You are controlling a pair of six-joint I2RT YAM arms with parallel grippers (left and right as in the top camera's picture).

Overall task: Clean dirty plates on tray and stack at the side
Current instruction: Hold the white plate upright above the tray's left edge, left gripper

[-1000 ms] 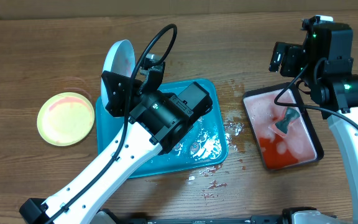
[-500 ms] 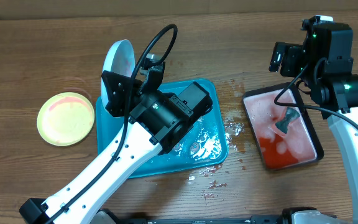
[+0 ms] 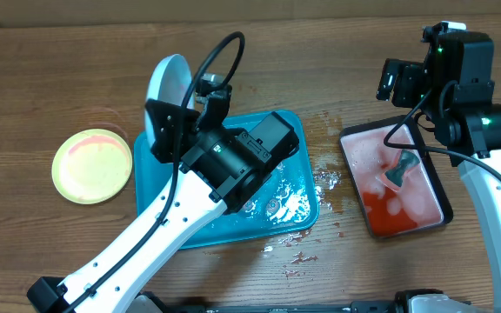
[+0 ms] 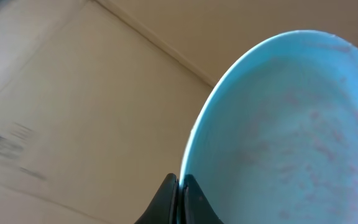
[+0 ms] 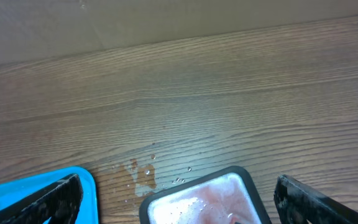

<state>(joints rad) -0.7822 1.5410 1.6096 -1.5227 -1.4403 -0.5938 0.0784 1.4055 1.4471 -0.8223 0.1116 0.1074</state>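
A pale blue-white round plastic plate (image 3: 165,87) was held by its rim in the left pincer (image 4: 179,194). The two black fingertips (image 4: 166,198) were pressed tight on the edge of the plate, with no gap to be seen between them. The plate was lifted and tipped up on its edge, over the far left corner of the big turquoise-blue plastic tray (image 3: 301,141). In the left wrist view, faint pink marks could be seen on the face of the plate (whether it was wet could not be told).

White foam and water were seen inside the turquoise-blue tray, near its right side. Much of the tray was hidden under the left arm.

A yellow-green round plastic plate (image 3: 92,165) was laid flat on the brown wooden tabletop (image 3: 59,61), just beside the left end of the tray. A pink smear was seen on it.

A smaller black tray (image 3: 346,139) of red liquid and foam was placed to the right of the turquoise-blue tray, apart from it. A small dark thing (image 3: 401,168) was seen lying in it. Wet spots and bits of foam (image 3: 327,178) were spread on the tabletop between the two trays.

The right pincer (image 5: 176,186) was opened wide and nothing was held in it. It was hung above the far end of the black tray.
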